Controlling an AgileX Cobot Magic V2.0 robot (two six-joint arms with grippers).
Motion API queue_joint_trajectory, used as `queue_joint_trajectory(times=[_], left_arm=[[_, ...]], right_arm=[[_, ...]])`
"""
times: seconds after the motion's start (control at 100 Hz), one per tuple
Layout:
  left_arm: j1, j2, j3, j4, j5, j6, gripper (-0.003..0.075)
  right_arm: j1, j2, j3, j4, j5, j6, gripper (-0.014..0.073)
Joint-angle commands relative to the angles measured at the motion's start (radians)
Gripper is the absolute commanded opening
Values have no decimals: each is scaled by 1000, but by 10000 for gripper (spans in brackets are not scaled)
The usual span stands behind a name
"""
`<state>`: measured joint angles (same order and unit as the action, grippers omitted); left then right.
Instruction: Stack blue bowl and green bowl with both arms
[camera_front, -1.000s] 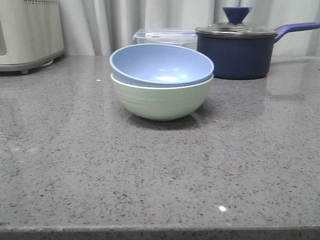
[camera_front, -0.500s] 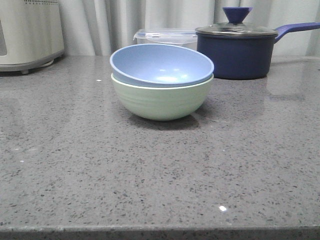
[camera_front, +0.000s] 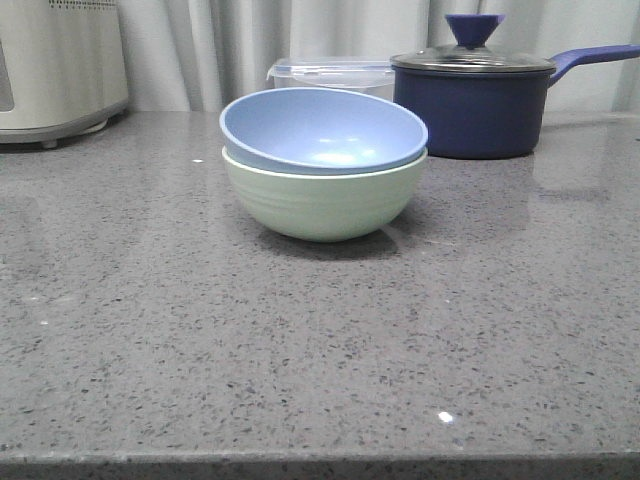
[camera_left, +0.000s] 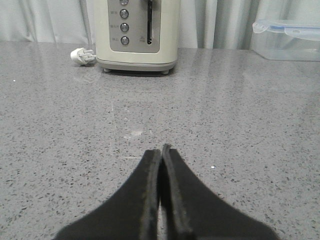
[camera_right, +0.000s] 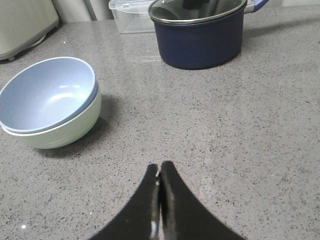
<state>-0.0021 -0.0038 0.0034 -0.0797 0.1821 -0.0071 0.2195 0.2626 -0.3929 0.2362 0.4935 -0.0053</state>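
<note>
Front view: blue bowl (camera_front: 322, 128) nested inside green bowl (camera_front: 324, 196), rims nearly level, blue tipped slightly toward the camera. Pair standing mid-counter on the grey speckled countertop (camera_front: 320, 340), well forward of the navy saucepan (camera_front: 472, 104) and the clear lidded container (camera_front: 332, 73). Cream appliance (camera_front: 58, 62) off at the far left. No arm or gripper anywhere in this view.

Left wrist view: left gripper (camera_left: 161, 159) with its 2 fingers pressed together, nothing between them, held low over bare counter. Facing the appliance and its white plug (neither bowl visible here). Corner of the clear container at the edge.

Right wrist view: right gripper (camera_right: 160, 172) likewise closed tight and empty, tips meeting. Both bowls in sight, near but clear of the fingers, blue seated in green, sitting apart from the saucepan and container beyond.

Progress, judged from how things lie: stack made, 1 bowl in the other, both claws off the bowls and pulled back. Nothing evidently left beyond parking the arms; slight tilt of the blue bowl looks stable enough, not worth a correction.
</note>
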Motion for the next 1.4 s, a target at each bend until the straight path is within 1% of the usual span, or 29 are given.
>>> queue_joint_trajectory(times=[0.0, 0.94, 1.0, 1.06, 1.13, 1.22, 1.39], left_arm=[[2, -35, 40, -2, -72, -7, -20], [2, -35, 40, -2, -72, -7, -20], [2, -35, 40, -2, -72, -7, -20], [2, -35, 40, -2, -72, -7, -20], [2, -35, 40, -2, -72, -7, -20], [2, -35, 40, -2, -72, -7, -20], [2, -35, 40, -2, -72, -7, -20]], right_arm=[[-5, 6, -26, 1, -77, -12, -80], [-5, 6, -26, 1, -77, -12, -80], [-6, 6, -26, -19, -83, -12, -80], [-17, 6, -24, -70, -90, -12, -80], [-40, 6, -11, -122, -117, -12, -80], [-76, 6, 22, -124, -168, -12, -80], [-135, -26, 147, -124, -351, -2, -80]])
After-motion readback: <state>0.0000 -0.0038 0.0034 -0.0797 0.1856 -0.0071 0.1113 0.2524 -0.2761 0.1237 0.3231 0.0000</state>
